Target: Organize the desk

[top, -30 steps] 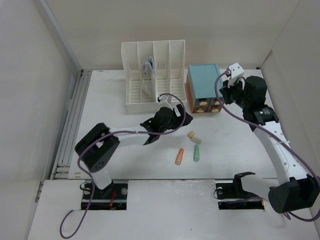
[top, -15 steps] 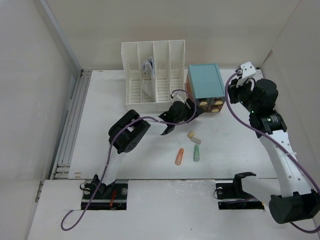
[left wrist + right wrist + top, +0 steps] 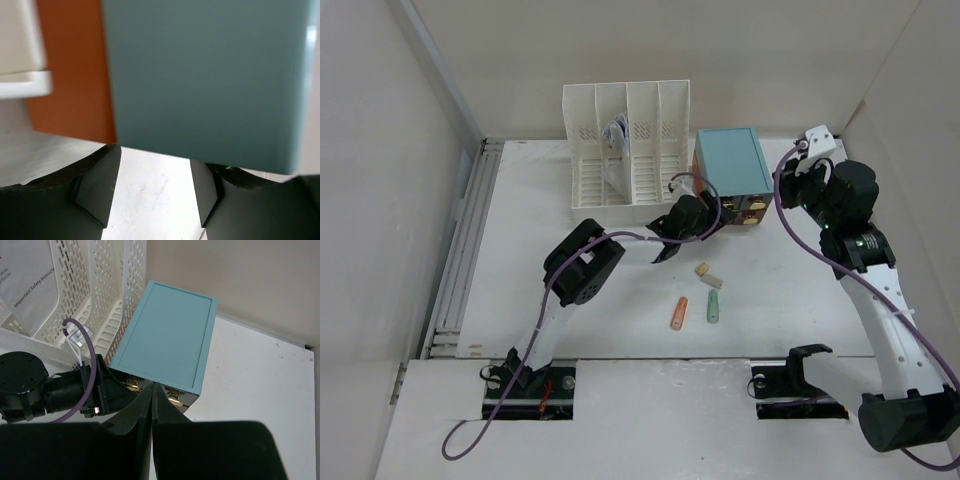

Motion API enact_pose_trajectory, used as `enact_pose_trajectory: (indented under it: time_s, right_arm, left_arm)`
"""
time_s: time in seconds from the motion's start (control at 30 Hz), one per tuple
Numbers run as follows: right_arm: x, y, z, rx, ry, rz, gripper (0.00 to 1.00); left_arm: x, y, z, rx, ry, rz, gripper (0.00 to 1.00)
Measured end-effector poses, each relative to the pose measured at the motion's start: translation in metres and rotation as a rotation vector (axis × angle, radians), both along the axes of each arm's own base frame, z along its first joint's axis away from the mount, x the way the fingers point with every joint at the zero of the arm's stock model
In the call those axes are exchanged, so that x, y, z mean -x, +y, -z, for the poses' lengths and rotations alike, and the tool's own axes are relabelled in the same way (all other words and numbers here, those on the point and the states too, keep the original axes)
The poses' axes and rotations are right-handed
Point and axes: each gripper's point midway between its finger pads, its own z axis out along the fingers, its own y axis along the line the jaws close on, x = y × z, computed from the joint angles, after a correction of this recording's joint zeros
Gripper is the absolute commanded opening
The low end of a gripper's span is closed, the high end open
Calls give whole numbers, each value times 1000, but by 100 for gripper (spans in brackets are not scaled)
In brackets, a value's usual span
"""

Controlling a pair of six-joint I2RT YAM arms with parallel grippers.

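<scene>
The white worktop [image 3: 535, 210] spans the walled cell from the arms' bases to the back wall. A rack [image 3: 625, 150] and a teal-topped drawer box [image 3: 730, 168] stand side by side at its far edge. Loose on its middle lie an orange marker [image 3: 678, 314], a green marker [image 3: 713, 306] and a small beige piece [image 3: 708, 273]. The left gripper [image 3: 155, 166] is pushed up against the front of the box, its jaws partly spread with only bare worktop showing between them. The right gripper [image 3: 152, 389] hangs above the box's right side with fingers pressed together, holding nothing.

The step in hand looks like opening a drawer so the loose pieces can go inside. To do it well, the left jaws should centre on one of the small brass handles [image 3: 173, 399], which the left wrist view does not show, so the aim is best checked from above. They should close fully before any pull, and the pull should run straight toward the near edge and stay low. The box looks light and may slide with the drawer, so the idle right gripper could press down on the teal lid to brace it. The left arm's purple cable [image 3: 695, 182] loops close to the rack and should be kept from snagging there
</scene>
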Motion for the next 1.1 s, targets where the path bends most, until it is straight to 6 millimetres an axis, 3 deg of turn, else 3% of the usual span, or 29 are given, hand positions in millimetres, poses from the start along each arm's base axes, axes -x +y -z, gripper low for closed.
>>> enact_pose_trajectory:
  time_s: [0.27, 0.67, 0.7, 0.8, 1.1]
  right_arm:
    - [1, -2, -2, -3, -5, 10, 5]
    - [1, -1, 0, -5, -1, 11, 7]
    - [1, -1, 0, -5, -1, 11, 7]
    - [1, -2, 0, -5, -3, 11, 7]
    - [4, -2, -3, -7, -12, 10, 7]
  left_arm:
    - [4, 19, 37, -98, 65, -58, 54]
    - [-8, 13, 43, -103, 55, -100, 54]
    - [-8, 12, 43, -105, 56, -101, 42]
    - [-9, 7, 39, -90, 54, -96, 22]
    - [-4, 10, 38, -56, 35, -98, 25]
